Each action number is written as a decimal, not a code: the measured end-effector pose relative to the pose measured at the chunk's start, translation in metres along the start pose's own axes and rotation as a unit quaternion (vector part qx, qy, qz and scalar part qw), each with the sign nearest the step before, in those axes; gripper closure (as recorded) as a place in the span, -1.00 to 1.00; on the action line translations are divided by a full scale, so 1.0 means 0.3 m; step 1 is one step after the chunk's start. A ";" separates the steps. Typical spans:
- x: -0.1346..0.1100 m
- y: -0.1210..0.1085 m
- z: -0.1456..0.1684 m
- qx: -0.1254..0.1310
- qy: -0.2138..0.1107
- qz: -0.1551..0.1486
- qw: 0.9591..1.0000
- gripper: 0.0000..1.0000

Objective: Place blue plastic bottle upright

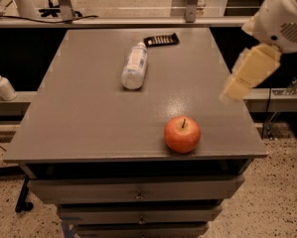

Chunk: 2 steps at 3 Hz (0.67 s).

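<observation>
Grey desk (83,128): carries the things that matter, with drawers beneath it.
Blue plastic bottle (134,66): lies on its side on the far half of the desk, left of centre, with its white cap pointing toward the far edge.
Gripper (233,89): hangs over the desk's right edge, above the surface and well apart from the bottle. It is open, and the bottle is plainly not in it.
Done: nothing yet, as I judge it.
Left: reach across, take hold of the bottle, tip it onto its base, let go.
Dark flat object (161,39): lies just beyond the cap, near the far edge. I would mind it when closing in from that end.
Apple (182,134): sits near the front edge, right of centre, well apart from the bottle. It looks to be off my line of approach.
White pump bottle (1,83): stands on a ledge to the left, off the desk, and is no obstacle.
</observation>
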<state>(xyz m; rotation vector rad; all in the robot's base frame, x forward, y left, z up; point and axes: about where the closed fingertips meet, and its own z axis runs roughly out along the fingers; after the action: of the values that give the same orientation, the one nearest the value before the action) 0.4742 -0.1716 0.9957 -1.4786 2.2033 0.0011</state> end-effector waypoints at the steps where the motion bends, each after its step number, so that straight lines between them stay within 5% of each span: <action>1: -0.116 -0.102 0.061 -0.016 -0.044 0.084 0.995 -1.00; 2: -0.198 -0.193 0.177 -0.043 -0.080 0.181 0.979 -1.00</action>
<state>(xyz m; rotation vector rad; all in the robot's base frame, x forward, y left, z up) 0.5630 -0.1299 0.9872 -1.0581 2.3275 0.3274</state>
